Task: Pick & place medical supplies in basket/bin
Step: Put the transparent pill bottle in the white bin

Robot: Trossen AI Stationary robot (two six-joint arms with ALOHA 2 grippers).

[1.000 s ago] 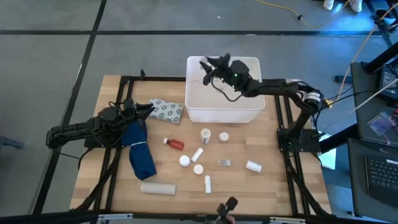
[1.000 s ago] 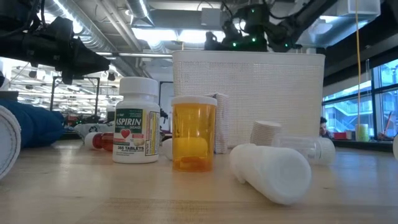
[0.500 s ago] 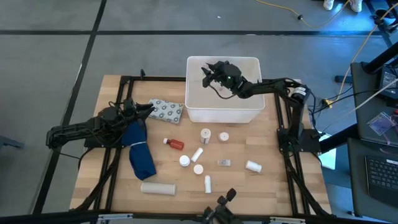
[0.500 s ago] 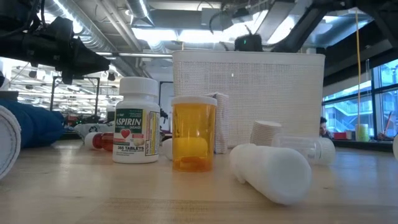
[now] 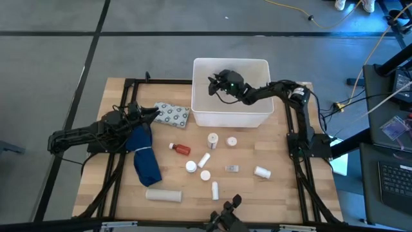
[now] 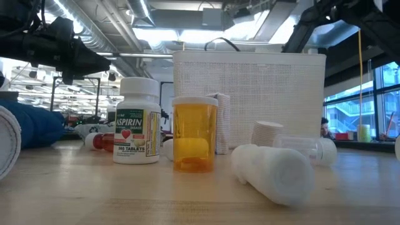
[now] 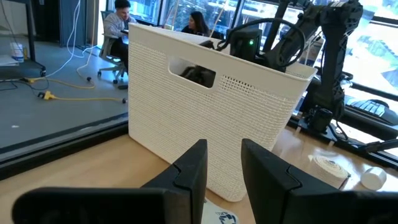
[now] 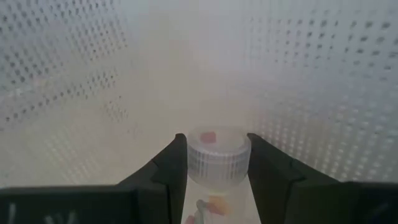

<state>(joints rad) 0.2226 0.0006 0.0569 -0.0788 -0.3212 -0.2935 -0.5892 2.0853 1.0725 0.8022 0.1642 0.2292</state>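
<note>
A pale wooden tabletop (image 5: 116, 148) on a black frame stands on a grey floor, with an open workspace of desks and windows beyond.

Deep inside the white rectangular perforated plastic bin (image 5: 201, 116), the right gripper (image 8: 213, 160) is clamped on a small clear bottle with a ribbed white cap (image 8: 218, 158); its two dark fingers (image 8: 169, 163) press against either side of the cap. The bottle hangs low between the bin's dotted walls, apparently just above the floor, and has not been let go. No other contents can be made out in the bin; the arm hides much of its inside.

The left gripper (image 7: 222, 169) waits just beside the bin's handle side, its jaws a little apart and holding nothing, over a soft pale grey packet printed with dark rings that lies against the bin's wall. A long dark blue cloth (image 5: 145, 156) is draped further out from there.

By my judgement the task is at an early stage: one item is about to be delivered, most remain. Spread on the tabletop in front of the bin are a red-orange bottle (image 5: 183, 149), a white aspirin bottle (image 6: 137, 120), an amber pill vial (image 6: 194, 134), a long white tube (image 5: 163, 194), and several small white bottles and caps.
</note>
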